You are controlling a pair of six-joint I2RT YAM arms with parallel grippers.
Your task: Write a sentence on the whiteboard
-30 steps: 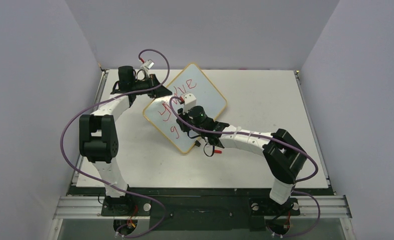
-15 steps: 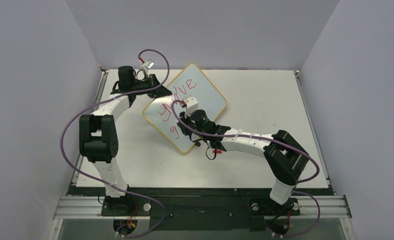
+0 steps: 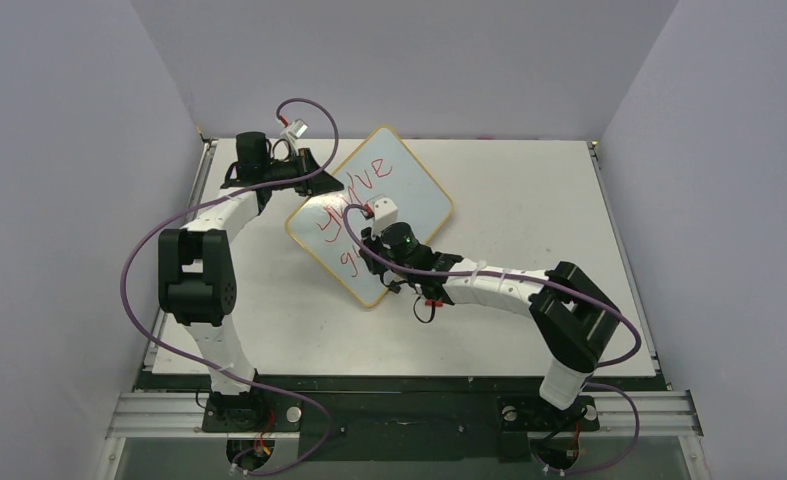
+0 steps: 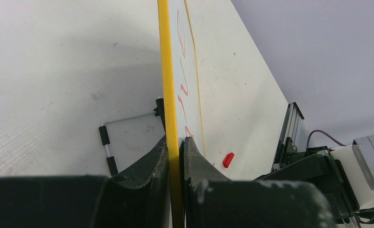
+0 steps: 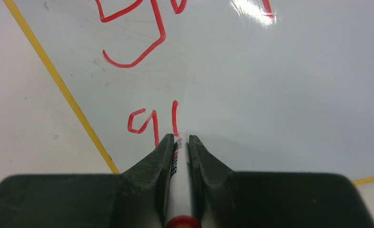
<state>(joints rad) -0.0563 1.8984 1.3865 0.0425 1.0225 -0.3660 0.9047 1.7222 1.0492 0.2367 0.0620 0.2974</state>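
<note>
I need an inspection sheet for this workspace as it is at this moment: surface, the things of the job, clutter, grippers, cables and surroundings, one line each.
Surface: white table, lightly scuffed.
Job's things: rectangular whiteboard with yellow frame, set diagonally; red handwritten sentence unfinished, "you've" above, "g" and one stroke below.
Clutter: small red piece beyond the board; cannot tell what it is.
Grippers: left gripper shut on the board's edge; right gripper shut on a white marker with red end, pointed at the last stroke.
Cables: purple cables loop along both arms; one passes over the board.
Surroundings: pale grey walls on three sides; metal rail at the near edge.
</note>
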